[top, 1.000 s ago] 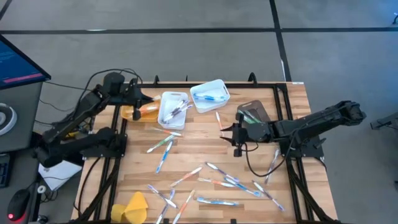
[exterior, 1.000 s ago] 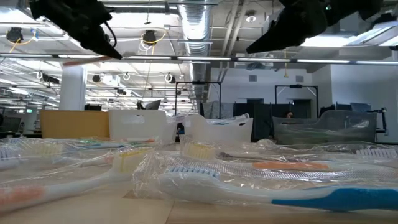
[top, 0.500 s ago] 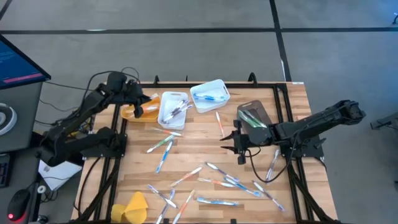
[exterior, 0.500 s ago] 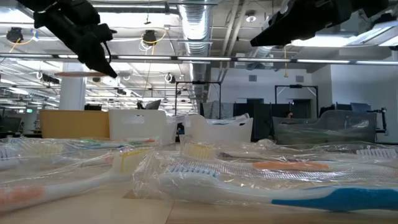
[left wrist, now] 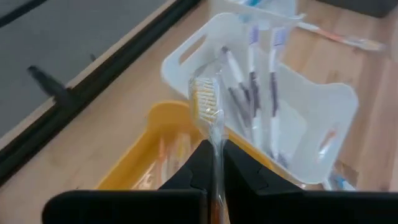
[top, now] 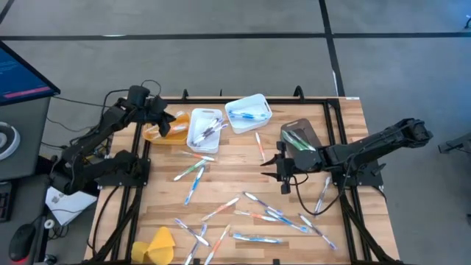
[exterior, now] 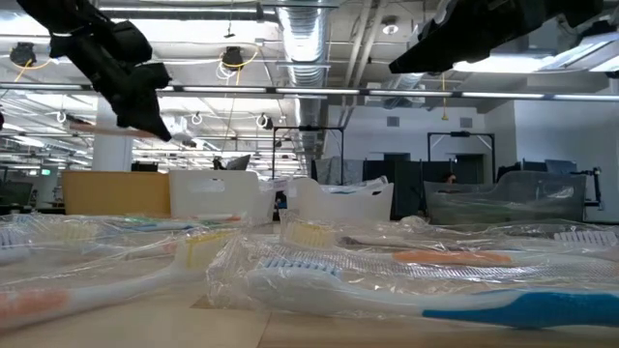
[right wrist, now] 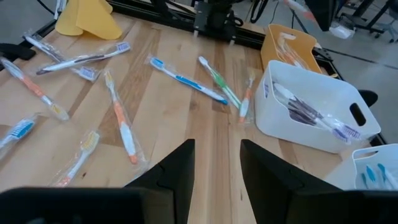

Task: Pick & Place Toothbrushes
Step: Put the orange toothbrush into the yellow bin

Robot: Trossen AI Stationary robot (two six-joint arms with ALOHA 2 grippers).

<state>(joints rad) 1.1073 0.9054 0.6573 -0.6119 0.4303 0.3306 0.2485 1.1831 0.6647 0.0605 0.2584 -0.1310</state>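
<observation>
Several wrapped toothbrushes lie scattered on the wooden table, and more lie in the two white bins. My left gripper hangs over the orange bin at the far left, shut on one wrapped toothbrush. My right gripper hovers open above the table's middle right, near the brown bin, with nothing between its fingers. My left gripper pinches the wrapped toothbrush's handle between its two fingers, which lie along it. The fingers slant downward from the table's left. The yellowish bristle head sticks out ahead of the fingertips, lifted clear above the orange bin and the white bin's rim.
A yellow cloth-like lump sits at the near left corner. Loose toothbrushes crowd the near half of the table. A black frame rail runs along the table's left side, and a monitor stands beyond it.
My left gripper has sunk toward the orange bin and shifted a little toward the table's left edge, rolling about its own axis. The toothbrush it holds has gone down with it and now tilts downward instead of lying level.
</observation>
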